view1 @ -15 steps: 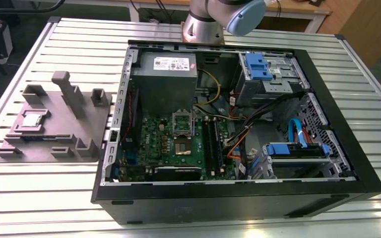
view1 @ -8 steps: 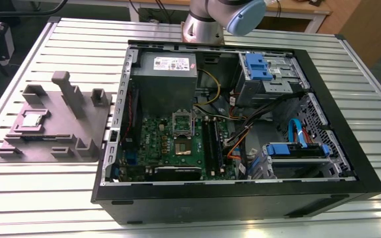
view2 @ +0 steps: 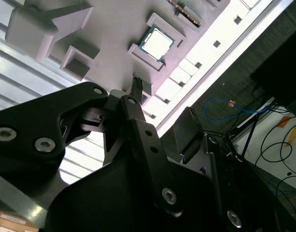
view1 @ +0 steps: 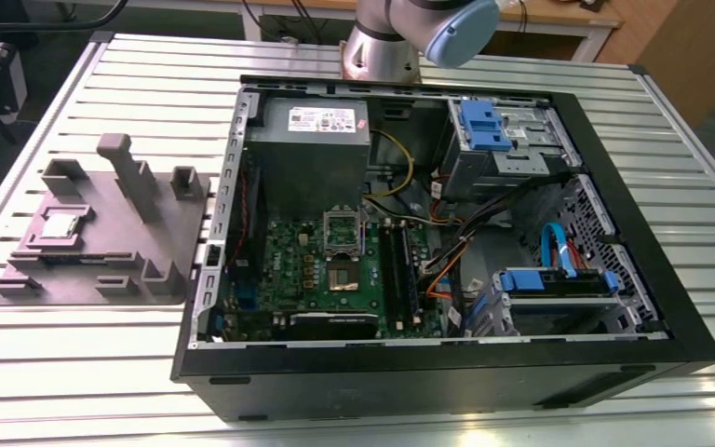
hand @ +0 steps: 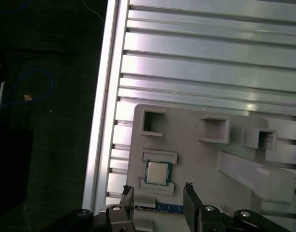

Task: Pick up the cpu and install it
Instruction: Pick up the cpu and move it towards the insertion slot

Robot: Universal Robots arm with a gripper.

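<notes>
Tool (hand: pixel 158 191) part open, gripping nothing; the cpu (hand: pixel 157 172) lies well beyond its fingertips, seated in the grey fixture (hand: pixel 196 164).

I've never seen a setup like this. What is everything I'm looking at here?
table: one, silvery slatted metal, under everything.
computer case: one, black, open, mid-table.
motherboard: one, green, inside the case.
power supply: one, grey, inside the case beyond the motherboard.
drive brackets: two, blue, inside the case toward the exterior view's right.
fixture plate: one, grey, on the table at the exterior view's left of the case.
cpu: one, silvery, seated in a recess of the fixture plate.
robot arm: one, silver and blue-grey, at the table's far side.
pincer: one, black, open and empty, raised well clear of the cpu.
</notes>
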